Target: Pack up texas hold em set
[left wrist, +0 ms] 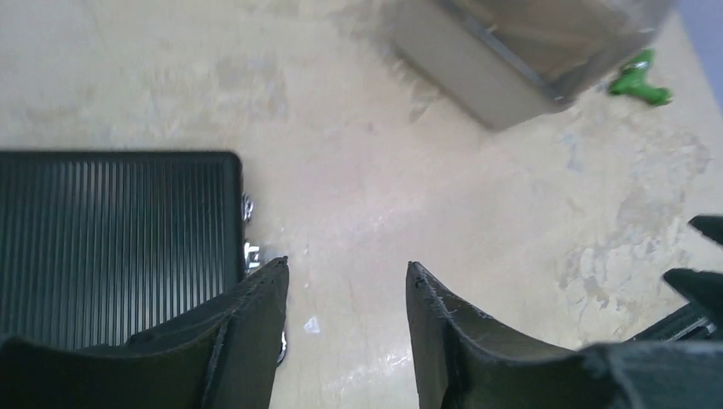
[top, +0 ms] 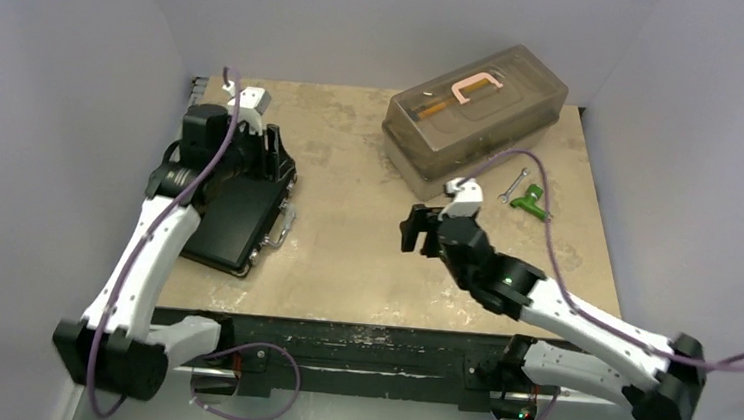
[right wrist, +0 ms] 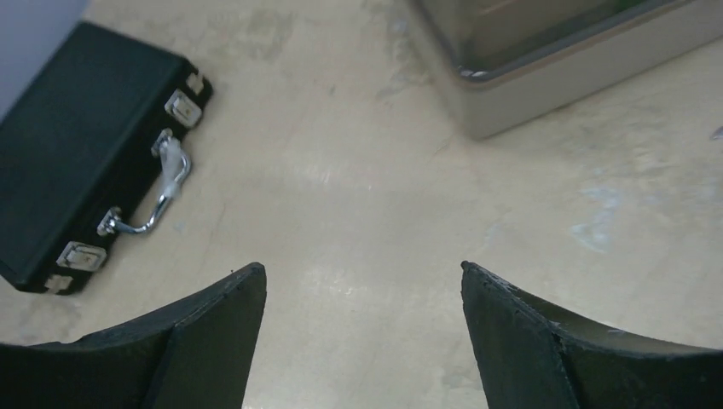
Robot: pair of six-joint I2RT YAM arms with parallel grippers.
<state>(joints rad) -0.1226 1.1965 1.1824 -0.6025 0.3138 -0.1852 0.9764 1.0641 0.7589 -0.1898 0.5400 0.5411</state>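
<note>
The black briefcase (top: 237,221) lies shut and flat at the table's left, latches and metal handle (right wrist: 166,192) facing right. Its ribbed lid shows in the left wrist view (left wrist: 111,239), and part of the case shows in the right wrist view (right wrist: 77,136). No chips, loose discs, red card box or triangular token are in view. My left gripper (top: 274,152) is open and empty over the case's far right edge, and it also shows in its own view (left wrist: 348,273). My right gripper (top: 411,230) is open and empty over bare table mid-way across, pointing left toward the case (right wrist: 362,277).
A translucent grey tub (top: 476,113) with a pink handle on its lid stands at the back right; it also shows in both wrist views (left wrist: 511,51) (right wrist: 554,51). A green-handled tool (top: 529,202) and a wrench (top: 513,184) lie right of the tub.
</note>
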